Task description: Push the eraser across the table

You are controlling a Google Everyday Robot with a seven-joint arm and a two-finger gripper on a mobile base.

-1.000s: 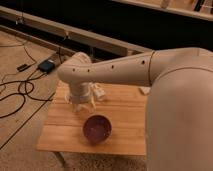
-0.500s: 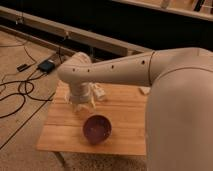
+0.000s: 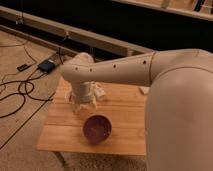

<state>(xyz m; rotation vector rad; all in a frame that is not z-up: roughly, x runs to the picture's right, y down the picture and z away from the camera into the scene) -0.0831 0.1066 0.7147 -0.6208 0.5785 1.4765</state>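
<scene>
Table [image 3: 127, 137] under downturned claw [image 3: 84, 105], arm [image 3: 120, 73] outstretched

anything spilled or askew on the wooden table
Nothing stands out. The round purple bowl sits upright on the light wooden plank table, and the white gripper hangs just behind it.

View from high behind the arm [image 3: 125, 72], facing down at hand [image 3: 84, 104] over table [image 3: 127, 127].

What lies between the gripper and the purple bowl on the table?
In the camera view, only a short bare stretch of the table lies between the gripper, low over the table's left part, and the bowl.
</scene>
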